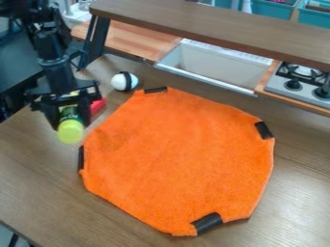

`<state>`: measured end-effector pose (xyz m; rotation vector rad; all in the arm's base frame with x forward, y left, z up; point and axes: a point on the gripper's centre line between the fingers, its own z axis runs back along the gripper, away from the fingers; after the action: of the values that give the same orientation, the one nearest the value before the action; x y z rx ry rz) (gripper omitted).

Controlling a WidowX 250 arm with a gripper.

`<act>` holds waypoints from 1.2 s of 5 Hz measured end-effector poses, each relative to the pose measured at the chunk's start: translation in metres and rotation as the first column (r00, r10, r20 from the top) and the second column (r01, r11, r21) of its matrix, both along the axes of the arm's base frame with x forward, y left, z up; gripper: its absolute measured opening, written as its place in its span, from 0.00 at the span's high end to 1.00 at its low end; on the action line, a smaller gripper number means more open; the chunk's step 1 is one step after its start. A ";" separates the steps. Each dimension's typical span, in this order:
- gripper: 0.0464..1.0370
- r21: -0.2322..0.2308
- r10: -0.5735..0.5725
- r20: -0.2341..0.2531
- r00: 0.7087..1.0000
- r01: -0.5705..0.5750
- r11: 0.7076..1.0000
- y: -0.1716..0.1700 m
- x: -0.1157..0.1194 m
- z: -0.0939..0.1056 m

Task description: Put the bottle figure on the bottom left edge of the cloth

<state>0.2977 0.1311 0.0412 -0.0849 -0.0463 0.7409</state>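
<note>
The black gripper [69, 108] hangs at the upper left, over the wooden table just left of the cloth's upper left side. Its fingers are closed around a green bottle figure [70, 129] with a yellow-green lower end that points down toward the camera. Part of the bottle is hidden between the fingers. The orange cloth [180, 154] lies spread on the table, with black pieces at several places along its edge. Bottle and cloth are apart in the view; the bottle's height over the table is hard to judge.
Behind the gripper lies a red object [97, 105]. A white ball with a black band [124, 81] sits near the cloth's top corner. Along the back stand a sink [213, 65], a stove [301, 82] and a raised wooden shelf [213, 24].
</note>
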 end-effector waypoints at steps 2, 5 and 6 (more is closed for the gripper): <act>0.40 -0.096 0.130 -0.087 0.988 -0.138 0.986 -0.028 0.022 -0.029; 0.26 -0.044 0.004 -0.027 1.000 -0.005 0.999 -0.046 0.013 -0.052; 0.04 -0.029 -0.001 -0.007 1.000 0.001 1.000 -0.044 0.014 -0.054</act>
<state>0.3115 0.0868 -0.0126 -0.1097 -0.0291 0.7414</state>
